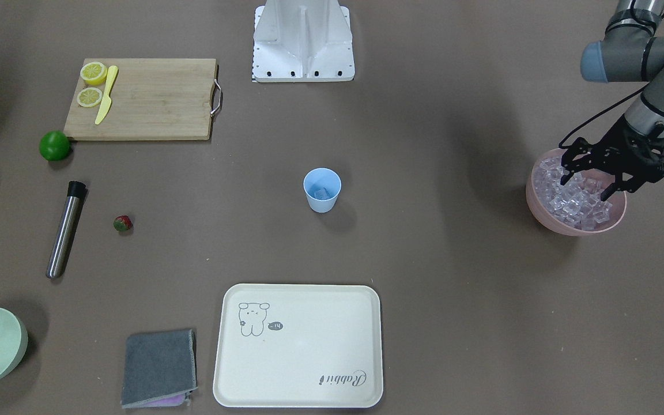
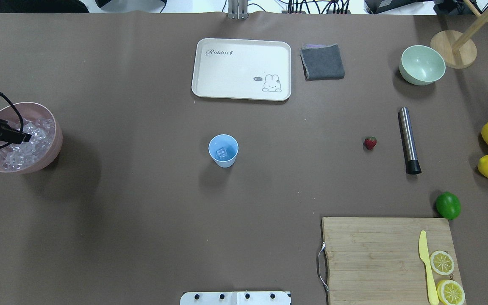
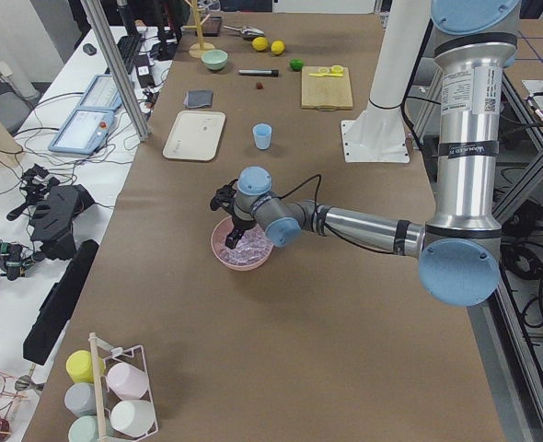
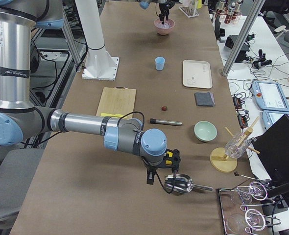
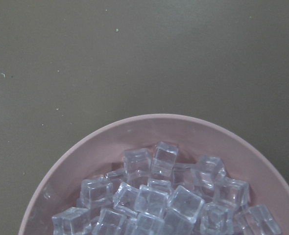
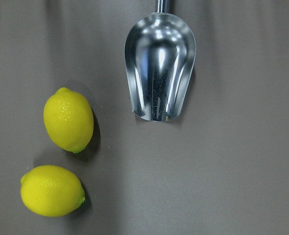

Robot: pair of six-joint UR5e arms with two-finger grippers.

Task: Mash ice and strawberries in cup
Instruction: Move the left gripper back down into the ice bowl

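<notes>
Your left gripper [image 1: 590,183] hangs over the pink bowl [image 1: 539,210] at the table's end, jaws spread and tips just above the ice [image 1: 583,207]. Those cubes look hard, light and slick, so pinch one top cube squarely on two flat faces, since a corner grip would likely squirt it out. The cup [image 1: 321,190] stands mid-table, well apart, with what seems one cube already inside, and the soft little strawberry [image 1: 123,223] lies far beyond, near the steel muddler [image 1: 65,230]. Your right gripper [image 4: 170,171], by the metal scoop [image 6: 160,68], is spread.

Upright blue cup [image 1: 321,199], ice [image 2: 223,152] inside, strawberry [image 1: 123,223] apart
</notes>
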